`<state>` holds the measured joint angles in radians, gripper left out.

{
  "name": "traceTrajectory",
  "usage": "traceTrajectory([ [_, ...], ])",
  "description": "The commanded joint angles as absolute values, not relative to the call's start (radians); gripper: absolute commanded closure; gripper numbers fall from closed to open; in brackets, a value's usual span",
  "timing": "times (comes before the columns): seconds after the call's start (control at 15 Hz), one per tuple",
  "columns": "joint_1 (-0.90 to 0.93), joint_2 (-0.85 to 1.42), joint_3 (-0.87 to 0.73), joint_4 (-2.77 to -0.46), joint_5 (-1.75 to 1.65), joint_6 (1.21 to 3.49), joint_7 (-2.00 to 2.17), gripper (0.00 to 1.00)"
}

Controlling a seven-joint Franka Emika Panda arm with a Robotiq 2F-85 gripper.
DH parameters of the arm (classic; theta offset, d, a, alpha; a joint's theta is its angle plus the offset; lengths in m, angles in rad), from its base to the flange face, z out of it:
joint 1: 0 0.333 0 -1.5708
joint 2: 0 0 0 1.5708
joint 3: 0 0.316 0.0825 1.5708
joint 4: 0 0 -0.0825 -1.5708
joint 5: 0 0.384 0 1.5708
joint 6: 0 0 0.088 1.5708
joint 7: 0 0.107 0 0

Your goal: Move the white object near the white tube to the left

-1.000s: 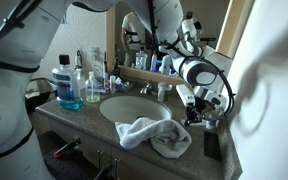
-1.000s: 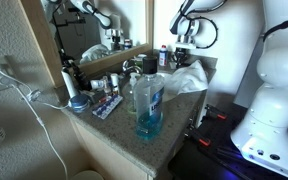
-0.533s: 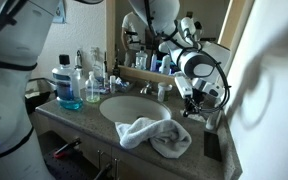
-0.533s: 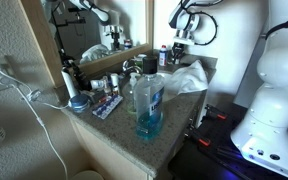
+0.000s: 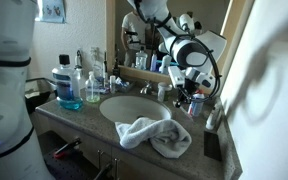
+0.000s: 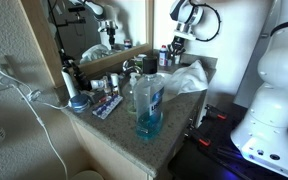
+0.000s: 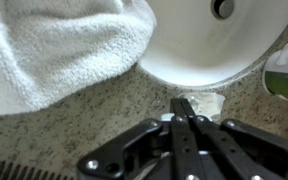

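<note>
White object (image 7: pixel 212 101) hangs above the counter (image 7: pixel 74 130) from the tool (image 7: pixel 182 104), whose jaws are pressed together on it. Best keep them shut and carry it on.

A blurred green object (image 7: pixel 287 70) overruns the wrist view's right edge.

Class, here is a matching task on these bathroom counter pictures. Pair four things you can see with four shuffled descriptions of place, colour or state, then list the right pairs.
Things
1. towel
2. mouthwash bottle
3. sink basin
4. gripper

Descriptions
A. round and white, set into the counter
B. fingers closed together above the speckled surface
C. crumpled in front of the basin
D. standing upright, holding blue liquid

Pairs: 1-C, 2-D, 3-A, 4-B
</note>
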<state>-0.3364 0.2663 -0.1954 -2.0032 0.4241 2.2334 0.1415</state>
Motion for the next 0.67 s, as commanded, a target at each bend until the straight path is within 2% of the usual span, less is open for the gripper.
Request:
traceTrajectory([
  [0.0,-0.309,0.132,-0.186,-2.113,0.469,2.183,0.106,0.98],
  [0.6,-0.189,-0.061,-0.154,-2.232,0.460,2.111,0.057,0.98],
])
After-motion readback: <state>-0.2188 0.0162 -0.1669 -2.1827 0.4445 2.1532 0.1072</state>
